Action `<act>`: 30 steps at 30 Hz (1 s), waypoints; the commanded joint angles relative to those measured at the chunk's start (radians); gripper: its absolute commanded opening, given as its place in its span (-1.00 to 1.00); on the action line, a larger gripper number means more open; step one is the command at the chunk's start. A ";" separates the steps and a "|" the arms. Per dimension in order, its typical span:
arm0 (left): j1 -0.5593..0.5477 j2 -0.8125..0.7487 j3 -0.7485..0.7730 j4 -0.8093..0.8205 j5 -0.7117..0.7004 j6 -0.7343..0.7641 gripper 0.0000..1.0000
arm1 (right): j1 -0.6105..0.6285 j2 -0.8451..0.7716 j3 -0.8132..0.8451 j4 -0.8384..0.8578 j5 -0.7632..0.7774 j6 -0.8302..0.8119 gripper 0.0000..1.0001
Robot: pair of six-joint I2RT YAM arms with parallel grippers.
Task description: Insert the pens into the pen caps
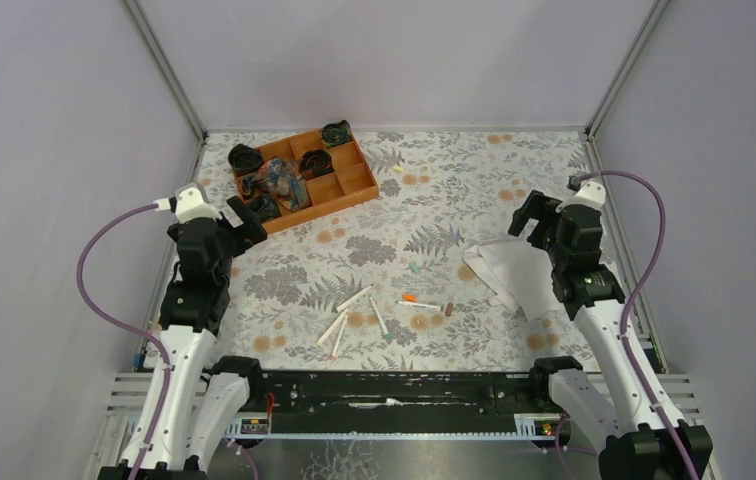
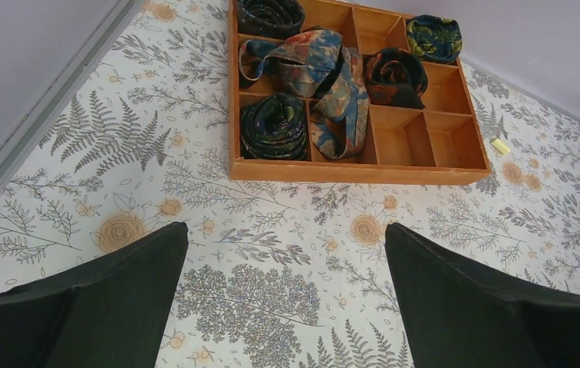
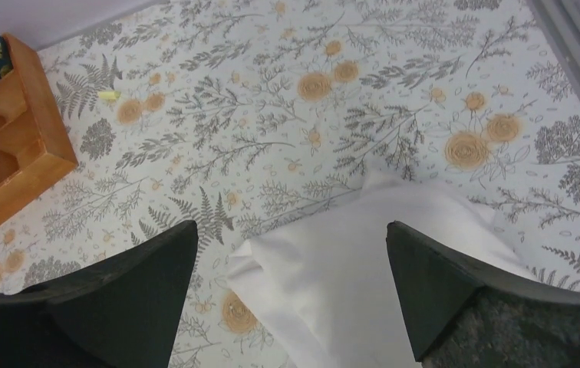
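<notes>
Above the arms, top view: several white pens (image 1: 356, 298) lie scattered on the flowered worktop (image 1: 454, 180) near its front middle, between the two arms. A green cap (image 1: 415, 268) and a brown cap (image 1: 448, 309) lie loose near them. A yellow cap (image 1: 398, 168) lies well apart, just right of the wooden tray (image 1: 334, 205) at the far left. The left gripper (image 1: 249, 222) hangs near the tray's front corner and the right gripper (image 1: 532, 222) over the white paper (image 1: 509, 275), neither touching a pen. Left wrist view: the left gripper (image 2: 287, 230) has its jaws wide apart and holds nothing; beyond it stands the tray (image 2: 348, 170) with rolled cloths (image 2: 275, 126), the yellow cap (image 2: 501, 146) beside its right end. Right wrist view: the right gripper (image 3: 291, 226) likewise has its jaws spread and empty above the paper (image 3: 348, 261); the tray (image 3: 18, 165) and yellow cap (image 3: 108, 95) sit at far left.
</notes>
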 commanded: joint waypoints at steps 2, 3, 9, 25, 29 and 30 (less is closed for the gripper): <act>0.005 -0.002 0.027 0.005 -0.020 -0.019 1.00 | 0.005 -0.067 0.008 -0.026 -0.036 0.026 0.99; 0.006 0.001 0.027 0.004 -0.017 -0.016 1.00 | 0.004 -0.073 0.010 -0.030 -0.041 0.017 0.99; 0.006 0.000 0.014 0.019 0.005 -0.003 1.00 | 0.004 -0.073 0.022 -0.047 -0.175 -0.011 0.99; -0.092 0.123 0.092 0.121 0.448 0.000 0.98 | 0.018 0.065 0.110 -0.246 -0.539 -0.033 0.36; -0.175 0.139 0.081 0.126 0.473 -0.005 0.87 | 0.058 0.037 0.039 -0.261 -0.550 -0.007 0.27; -0.204 0.137 0.070 0.114 0.469 -0.011 0.82 | 0.073 0.027 0.024 -0.264 -0.544 -0.001 0.25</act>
